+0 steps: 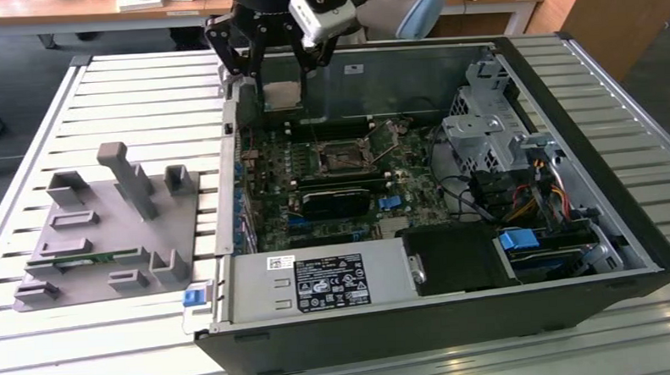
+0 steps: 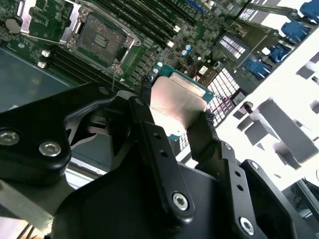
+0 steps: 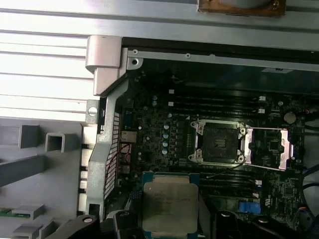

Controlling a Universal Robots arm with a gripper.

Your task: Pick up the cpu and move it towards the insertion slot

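My gripper [image 1: 280, 90] is shut on the cpu [image 1: 281, 95], a flat square chip with a silvery top, and holds it by two opposite edges in the air above the far left corner of the open computer case. In both wrist views the black fingertips [image 2: 145, 85] pinch the cpu [image 2: 177, 107] [image 3: 169, 204]. The insertion slot [image 1: 340, 158] lies lower on the motherboard, a square socket with a shiny frame and dark centre [image 2: 99, 37] [image 3: 218, 142]. Its metal cover [image 3: 269, 149] is folded open beside it.
The case [image 1: 608, 226] lies open on a slatted metal table [image 1: 138, 94]. A grey fixture [image 1: 110, 223] with upright posts stands at the exterior view's left, a green memory stick [image 1: 90, 260] in it. A power supply [image 1: 316, 281] and a drive cage [image 1: 491, 138] sit inside the case.
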